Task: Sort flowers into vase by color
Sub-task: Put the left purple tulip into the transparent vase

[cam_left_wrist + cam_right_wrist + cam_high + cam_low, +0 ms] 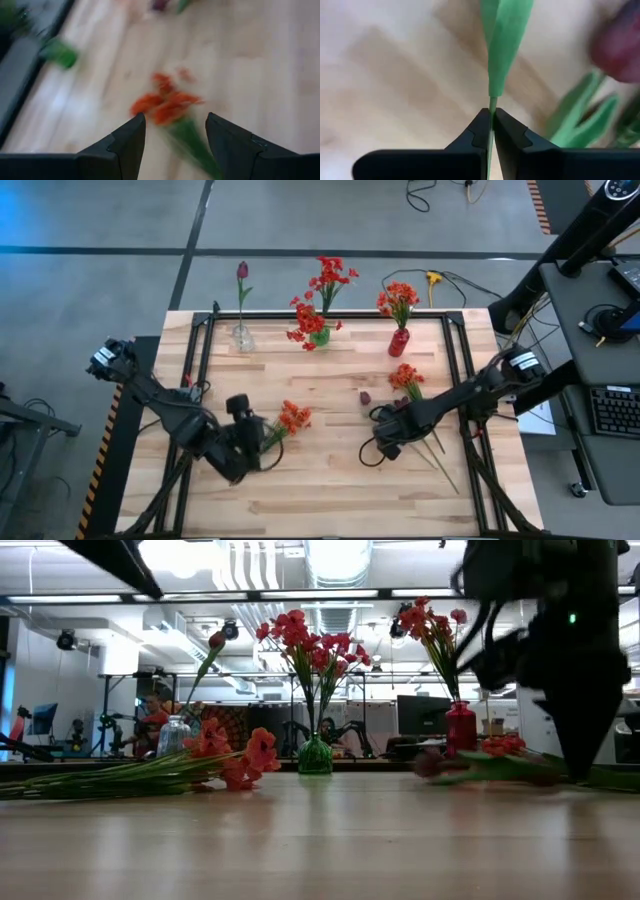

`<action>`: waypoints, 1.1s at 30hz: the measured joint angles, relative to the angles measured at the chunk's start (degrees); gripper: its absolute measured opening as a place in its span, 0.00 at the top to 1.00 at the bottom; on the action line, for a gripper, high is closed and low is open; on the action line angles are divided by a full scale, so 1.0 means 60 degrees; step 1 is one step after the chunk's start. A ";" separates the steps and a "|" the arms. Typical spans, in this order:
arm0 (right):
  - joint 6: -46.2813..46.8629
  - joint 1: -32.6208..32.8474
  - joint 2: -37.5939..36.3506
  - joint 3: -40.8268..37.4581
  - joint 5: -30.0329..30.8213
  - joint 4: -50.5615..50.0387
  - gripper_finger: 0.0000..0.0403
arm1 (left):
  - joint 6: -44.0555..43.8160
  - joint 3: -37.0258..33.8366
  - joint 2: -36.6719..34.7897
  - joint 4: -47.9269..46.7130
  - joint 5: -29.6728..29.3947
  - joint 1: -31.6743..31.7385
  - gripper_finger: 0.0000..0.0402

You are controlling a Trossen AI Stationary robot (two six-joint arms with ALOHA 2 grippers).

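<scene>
The wooden bench (330, 490) carries three vases along its far edge: clear (243, 337), green (319, 335), red (399, 341). Orange flowers (292, 418) lie left of centre; more flowers (406, 377) and a maroon tulip (365, 396) lie right.

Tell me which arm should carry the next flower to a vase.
Probably the left, handed the tulip by the right, since the clear vase for it stands on the left. The right claw is already shut on a green stem, with a maroon tulip lying close by. The left claw is open above the orange flowers, gripping nothing.
</scene>
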 joint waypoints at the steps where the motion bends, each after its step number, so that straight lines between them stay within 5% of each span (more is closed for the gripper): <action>1: -0.0114 0.0005 -0.0143 0.0037 -0.0021 0.0058 0.97 | 0.0327 -0.0021 -0.0003 0.0382 0.0004 -0.0128 0.53; 8: -0.1706 -0.0055 -0.1267 0.0108 0.0346 0.1718 0.97 | 0.1899 -0.0254 -0.0011 0.2899 -0.0295 -0.0656 0.53; 17: -0.5686 -0.0430 -0.1827 0.0112 0.0355 0.6508 0.97 | 0.4437 -0.1859 -0.0020 0.7721 -0.0320 -0.0497 0.53; 26: -1.0122 -0.0811 -0.1381 0.0124 0.0343 1.1067 0.97 | 0.5792 -0.3573 -0.0044 1.2859 -0.1453 -0.0088 0.53; 33: -1.0883 -0.1344 -0.0927 0.0269 0.0323 1.1591 0.97 | 0.7508 -0.4451 -0.0040 1.6747 -0.1450 0.0362 0.53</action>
